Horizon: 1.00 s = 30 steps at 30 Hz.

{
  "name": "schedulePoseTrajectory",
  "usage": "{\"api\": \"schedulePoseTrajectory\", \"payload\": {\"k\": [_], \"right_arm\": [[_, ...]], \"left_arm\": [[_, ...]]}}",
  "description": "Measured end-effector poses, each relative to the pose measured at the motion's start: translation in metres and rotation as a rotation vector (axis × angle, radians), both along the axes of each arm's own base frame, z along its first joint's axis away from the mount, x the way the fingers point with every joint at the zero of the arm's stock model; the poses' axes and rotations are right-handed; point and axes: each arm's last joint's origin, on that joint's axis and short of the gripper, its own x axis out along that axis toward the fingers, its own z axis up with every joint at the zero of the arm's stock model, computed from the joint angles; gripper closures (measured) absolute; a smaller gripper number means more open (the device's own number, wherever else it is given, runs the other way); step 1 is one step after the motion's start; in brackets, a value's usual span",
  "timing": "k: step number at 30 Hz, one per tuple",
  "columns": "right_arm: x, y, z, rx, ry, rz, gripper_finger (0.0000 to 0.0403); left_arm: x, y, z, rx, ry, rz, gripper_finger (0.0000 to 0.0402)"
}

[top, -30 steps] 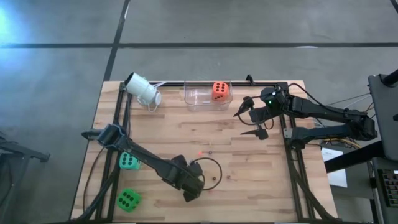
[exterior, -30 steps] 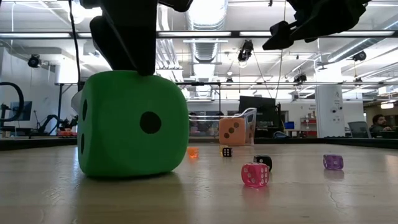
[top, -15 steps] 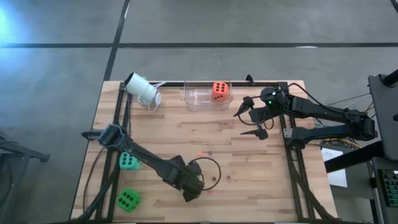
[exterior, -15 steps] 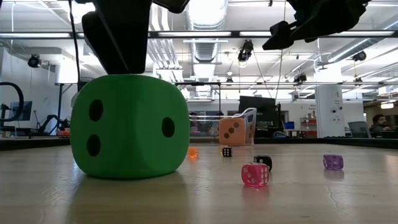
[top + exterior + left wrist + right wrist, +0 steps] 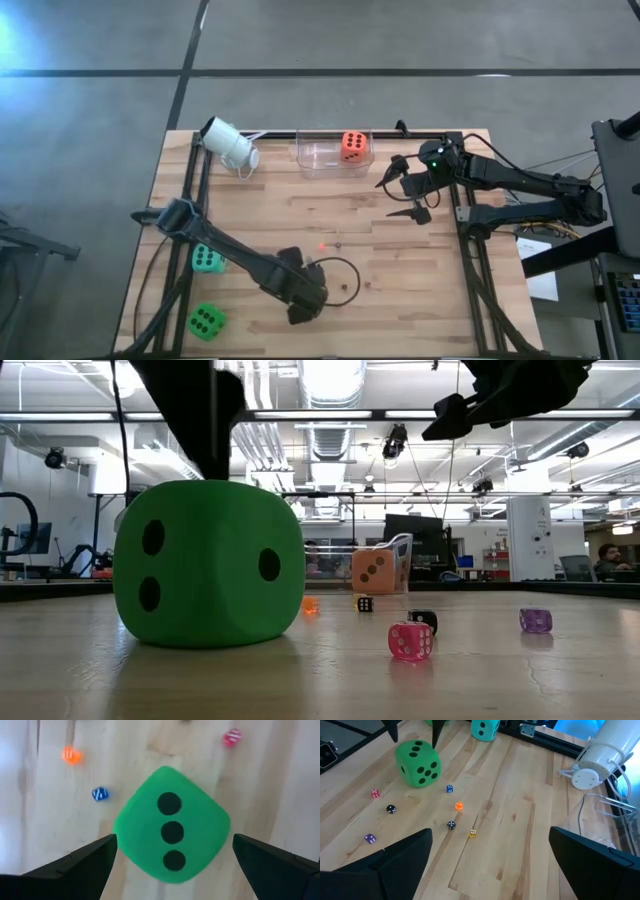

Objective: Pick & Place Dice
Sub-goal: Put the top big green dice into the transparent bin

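Observation:
A green die (image 5: 172, 832) sits flat on the table near its front edge, three pips up, also seen in the low view (image 5: 210, 565). My left gripper (image 5: 174, 839) hangs open right over it, pointing down, one fingertip (image 5: 393, 737) just above each side of its top; in the high view this gripper (image 5: 303, 298) hides the die. A second green die (image 5: 205, 322) and a teal die (image 5: 207, 259) lie at the left. The orange-red die (image 5: 352, 145) sits in a clear container (image 5: 310, 160). My right gripper (image 5: 398, 197) waits open at the right, in the air.
Several tiny dice lie right of the green die: pink (image 5: 410, 641), purple (image 5: 535, 620), black (image 5: 423, 620), orange (image 5: 459, 806), blue (image 5: 449, 788), yellow (image 5: 472, 833). A white cup (image 5: 230, 143) lies on its side at the far left. A black cable loop (image 5: 340, 275) lies by the left gripper.
My left gripper has rolled about its pointing line, and the green die under it has turned about on the table with it, showing more of its two-pip face in the low view. The gripper has then risen a little, and its fingers now stand above the die's top.

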Motion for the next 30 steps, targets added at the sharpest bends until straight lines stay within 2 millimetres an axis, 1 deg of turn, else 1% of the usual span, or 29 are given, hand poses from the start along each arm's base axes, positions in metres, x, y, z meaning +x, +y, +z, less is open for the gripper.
{"api": "schedulePoseTrajectory", "payload": {"k": [2, 7, 10, 18, 25, 30], "right_arm": [[0.000, 0.000, 0.000, 0.000, 0.000, 0.000, 0.0003], [0.000, 0.000, 0.000, 0.000, 0.000, 0.000, 0.0003], [0.000, 0.000, 0.000, 0.000, 0.000, 0.000, 0.0003], [0.000, 0.000, 0.000, 0.000, 0.000, 0.000, 0.0003], [0.000, 0.000, 0.000, 0.000, 0.000, 0.000, 0.0003], [0.000, 0.000, 0.000, 0.000, 0.000, 0.000, 0.0003]], "left_arm": [[-0.002, -0.001, 0.004, 0.020, -0.003, -0.120, 0.0002], [-0.003, -0.003, 0.004, 0.069, 0.012, -0.363, 0.0002], [-0.003, -0.002, 0.002, 0.088, 0.014, -0.461, 0.0002], [0.004, 0.007, -0.003, 0.035, 0.030, -0.513, 0.0002], [0.006, 0.007, -0.003, 0.038, 0.007, -0.562, 0.0002], [0.003, 0.010, -0.016, 0.040, 0.032, -0.563, 0.0002]]}}
